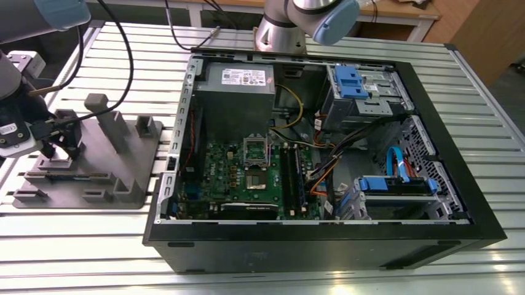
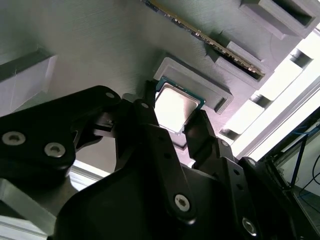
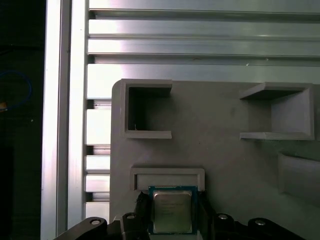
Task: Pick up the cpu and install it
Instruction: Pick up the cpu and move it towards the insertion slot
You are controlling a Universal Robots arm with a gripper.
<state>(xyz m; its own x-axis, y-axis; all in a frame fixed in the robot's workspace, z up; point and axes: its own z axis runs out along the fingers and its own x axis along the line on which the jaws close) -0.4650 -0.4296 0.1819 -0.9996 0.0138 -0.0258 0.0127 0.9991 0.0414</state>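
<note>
Between our gripper's [image 2: 172, 125] open fingers sits the cpu [image 2: 174, 107] on the grey tray [image 3: 225, 165]; we judge pickup underway, closing squarely needed.

Moulded tray [image 1: 123, 184] lying on the slatted table [image 1: 328, 276] at the exterior view's left, open computer case [image 1: 459, 209] sitting just beside it on the right, circuit board [image 1: 221, 178] lying inside.

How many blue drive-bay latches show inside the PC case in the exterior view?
2. One blue latch sits on the upper bay near the case's far corner; the other blue latch is on the lower bay toward the exterior view's right. Cables may hide more.
</note>
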